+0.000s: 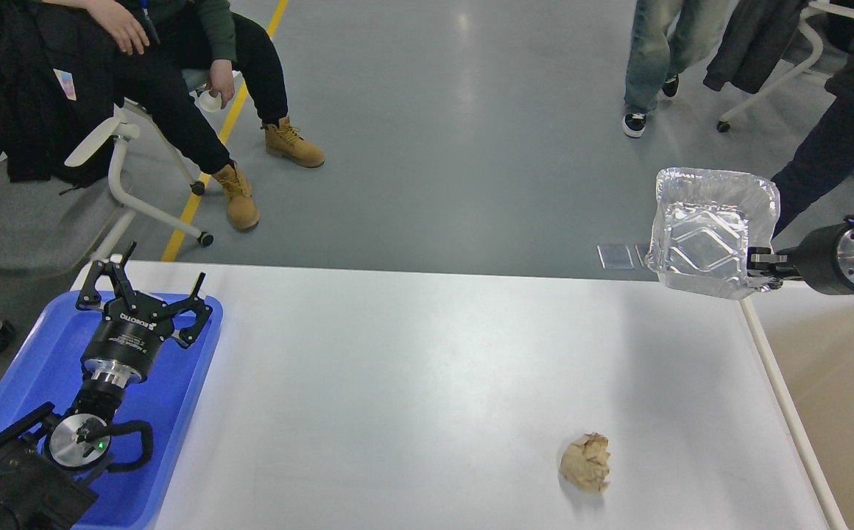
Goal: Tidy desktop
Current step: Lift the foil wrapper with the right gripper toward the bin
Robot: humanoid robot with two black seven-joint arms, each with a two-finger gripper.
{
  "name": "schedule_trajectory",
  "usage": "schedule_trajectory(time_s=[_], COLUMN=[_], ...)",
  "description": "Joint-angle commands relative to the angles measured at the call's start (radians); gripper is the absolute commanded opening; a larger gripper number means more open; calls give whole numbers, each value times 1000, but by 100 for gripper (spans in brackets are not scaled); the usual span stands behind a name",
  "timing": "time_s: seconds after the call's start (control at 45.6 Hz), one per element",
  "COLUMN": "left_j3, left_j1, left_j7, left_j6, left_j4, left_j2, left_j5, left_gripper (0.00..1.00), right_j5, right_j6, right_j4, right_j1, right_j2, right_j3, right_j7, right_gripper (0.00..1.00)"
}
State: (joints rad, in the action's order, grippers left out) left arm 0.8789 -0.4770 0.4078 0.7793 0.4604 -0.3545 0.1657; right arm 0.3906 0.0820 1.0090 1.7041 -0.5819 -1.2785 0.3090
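Observation:
The white desktop (412, 383) fills the lower middle of the head view. A crumpled brown paper ball (586, 461) lies on it near the front right. My right gripper (758, 263) is shut on the rim of a shiny foil tray (714, 232) and holds it tilted, high above the desktop's far right corner. My left gripper (143, 283) is open and empty, hovering over the far end of the blue plastic tray (177, 397) at the left.
A beige rimmed bin (832, 383) stands against the desktop's right edge. People sit and stand on the grey floor beyond the table, with chairs at far left and far right.

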Motion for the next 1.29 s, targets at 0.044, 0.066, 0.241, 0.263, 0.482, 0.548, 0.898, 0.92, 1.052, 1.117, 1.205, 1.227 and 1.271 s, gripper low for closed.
schedule_trajectory(time_s=[0.044,0.066,0.241,0.263,0.482,0.548,0.898,0.92,1.052,1.117,1.205,1.227,1.271], left_j3=[0,0,0,0,0,0,0,0,0,0,0,0,0], left_j1=[0,0,0,0,0,0,0,0,0,0,0,0,0], left_j7=[0,0,0,0,0,0,0,0,0,0,0,0,0], left_j6=[0,0,0,0,0,0,0,0,0,0,0,0,0], left_j4=[0,1,1,0,0,0,0,0,0,0,0,0,0], left_j2=[0,-1,0,0,0,0,0,0,0,-1,-1,0,-1], left_j5=[0,0,0,0,0,0,0,0,0,0,0,0,0], left_gripper=[99,99,99,99,99,99,99,99,99,99,99,99,99], right_j5=[13,11,11,11,11,11,13,11,16,17,19,20,33], right_j6=[174,205,314,326,415,421,421,421,423,424,427,432,443], right_j4=[189,192,192,192,192,192,184,181,177,175,160,154,138], right_j1=[353,385,494,506,594,595,591,591,582,580,574,572,566], right_j2=[-53,-56,-58,-58,-56,-58,-64,-65,-113,-145,-199,-211,-240], right_j3=[-90,-94,-101,-105,-122,-124,-150,-156,-177,-180,-180,-180,-182], right_j7=[2,2,2,2,2,2,1,2,2,1,2,2,2], right_gripper=[0,0,0,0,0,0,0,0,0,0,0,0,0])
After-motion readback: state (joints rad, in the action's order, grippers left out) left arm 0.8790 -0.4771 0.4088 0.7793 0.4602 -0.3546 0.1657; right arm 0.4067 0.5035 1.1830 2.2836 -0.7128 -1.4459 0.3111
